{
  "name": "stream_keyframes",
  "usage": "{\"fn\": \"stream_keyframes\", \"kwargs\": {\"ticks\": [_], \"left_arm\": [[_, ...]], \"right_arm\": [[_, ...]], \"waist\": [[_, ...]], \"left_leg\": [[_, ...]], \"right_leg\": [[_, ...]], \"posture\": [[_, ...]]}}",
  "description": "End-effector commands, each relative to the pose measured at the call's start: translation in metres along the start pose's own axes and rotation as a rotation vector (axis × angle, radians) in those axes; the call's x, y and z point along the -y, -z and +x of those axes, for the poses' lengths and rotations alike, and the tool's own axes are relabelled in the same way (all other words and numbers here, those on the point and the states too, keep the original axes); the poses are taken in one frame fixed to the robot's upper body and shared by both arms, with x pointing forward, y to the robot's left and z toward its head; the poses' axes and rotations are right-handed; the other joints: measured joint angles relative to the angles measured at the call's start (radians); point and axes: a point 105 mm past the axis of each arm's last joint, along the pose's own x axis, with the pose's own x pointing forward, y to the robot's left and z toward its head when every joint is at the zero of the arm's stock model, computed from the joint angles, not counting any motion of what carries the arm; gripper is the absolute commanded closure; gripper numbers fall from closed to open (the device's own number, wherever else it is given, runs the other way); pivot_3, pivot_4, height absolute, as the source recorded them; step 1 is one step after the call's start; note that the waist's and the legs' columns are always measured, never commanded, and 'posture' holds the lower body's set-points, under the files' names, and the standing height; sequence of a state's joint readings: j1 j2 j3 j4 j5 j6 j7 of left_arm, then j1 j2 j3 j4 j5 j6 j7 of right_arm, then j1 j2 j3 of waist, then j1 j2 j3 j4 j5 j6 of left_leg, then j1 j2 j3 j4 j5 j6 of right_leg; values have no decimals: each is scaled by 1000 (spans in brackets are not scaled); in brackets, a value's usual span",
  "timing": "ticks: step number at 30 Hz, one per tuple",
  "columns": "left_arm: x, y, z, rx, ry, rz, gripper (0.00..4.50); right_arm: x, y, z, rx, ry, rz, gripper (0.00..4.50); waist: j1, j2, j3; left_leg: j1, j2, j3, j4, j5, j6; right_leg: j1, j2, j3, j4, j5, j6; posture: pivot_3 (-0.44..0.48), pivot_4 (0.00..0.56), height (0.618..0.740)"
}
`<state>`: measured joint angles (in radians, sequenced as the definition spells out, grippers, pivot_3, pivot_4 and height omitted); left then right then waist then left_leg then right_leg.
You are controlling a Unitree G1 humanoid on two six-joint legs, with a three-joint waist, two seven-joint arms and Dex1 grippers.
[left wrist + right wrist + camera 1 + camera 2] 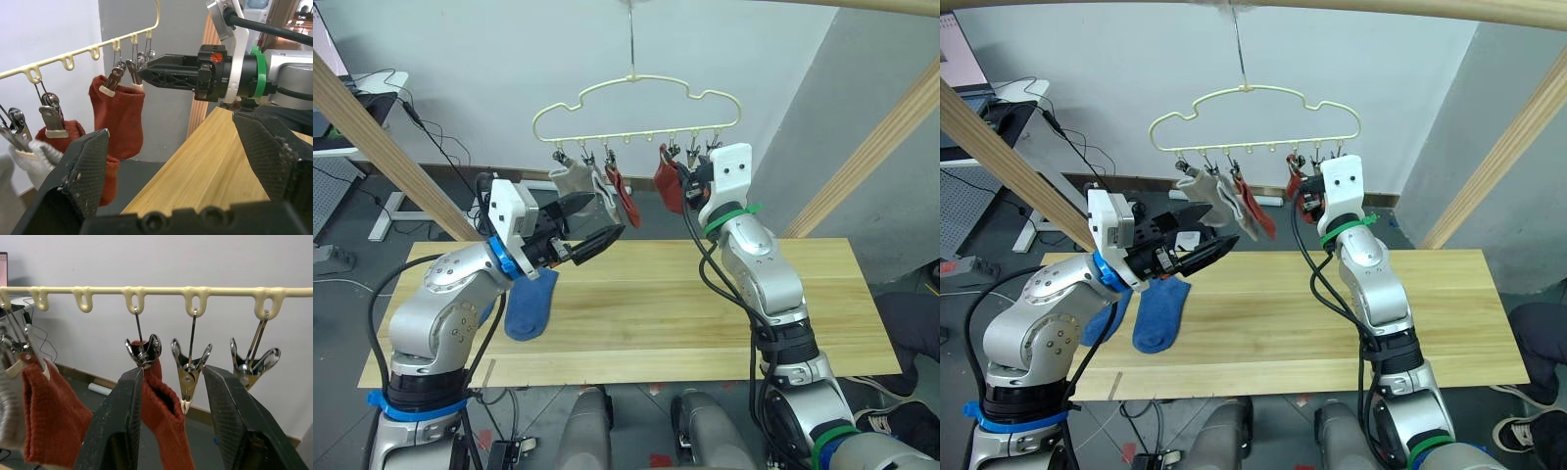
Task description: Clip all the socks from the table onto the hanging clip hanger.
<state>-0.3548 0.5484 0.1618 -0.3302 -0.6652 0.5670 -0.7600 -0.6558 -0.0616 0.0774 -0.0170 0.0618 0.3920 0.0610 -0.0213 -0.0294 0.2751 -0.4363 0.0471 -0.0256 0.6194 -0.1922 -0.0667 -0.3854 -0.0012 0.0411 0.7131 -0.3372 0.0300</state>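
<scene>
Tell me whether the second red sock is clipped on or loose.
Clipped on. The second red sock hangs by its cuff from a metal clip on the hanger, with the open right pincer around it.

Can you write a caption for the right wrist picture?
Open right gripper beneath pale-yellow wire clip hanger, beside a clipped rust-red knit sock.

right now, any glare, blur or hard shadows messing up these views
Head views: even indoor light, only a soft shadow under the blue sock on the table; no glare. Left wrist view: its own fingers loom large and soft, the clip hanger sharp. Right wrist view: small highlights on the metal clips, the rust-red sock clear.
</scene>
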Motion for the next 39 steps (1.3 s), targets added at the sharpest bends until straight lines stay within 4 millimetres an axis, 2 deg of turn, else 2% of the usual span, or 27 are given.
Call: {"fn": "stream_keyframes", "kwargs": {"ticks": [1, 12, 19, 39], "left_arm": [[8, -10, 1, 28, 26, 30, 0], [9, -12, 2, 31, 26, 28, 0], [12, -28, 4, 95, 46, 48, 0], [11, -22, 2, 69, 39, 45, 0]], "right_arm": [[4, -14, 3, 58, 25, -7, 2501], [5, -17, 12, 60, 52, 6, 2501], [3, -20, 17, 72, 55, 26, 2501], [11, -18, 17, 61, 85, 13, 2501]], "waist": [[1, 0, 0], [1, 0, 0], [5, 0, 0], [5, 0, 0]], "left_leg": [[0, 0, 0, 0, 0, 0], [0, 0, 0, 0, 0, 0], [0, 0, 0, 0, 0, 0], [0, 0, 0, -1, 0, 0]], "right_leg": [[0, 0, 0, 0, 0, 0], [0, 0, 0, 0, 0, 0], [0, 0, 0, 0, 0, 0], [0, 0, 0, -1, 0, 0]], "posture": [[118, 262, 740], [118, 262, 740], [124, 268, 740], [119, 266, 740]]}}
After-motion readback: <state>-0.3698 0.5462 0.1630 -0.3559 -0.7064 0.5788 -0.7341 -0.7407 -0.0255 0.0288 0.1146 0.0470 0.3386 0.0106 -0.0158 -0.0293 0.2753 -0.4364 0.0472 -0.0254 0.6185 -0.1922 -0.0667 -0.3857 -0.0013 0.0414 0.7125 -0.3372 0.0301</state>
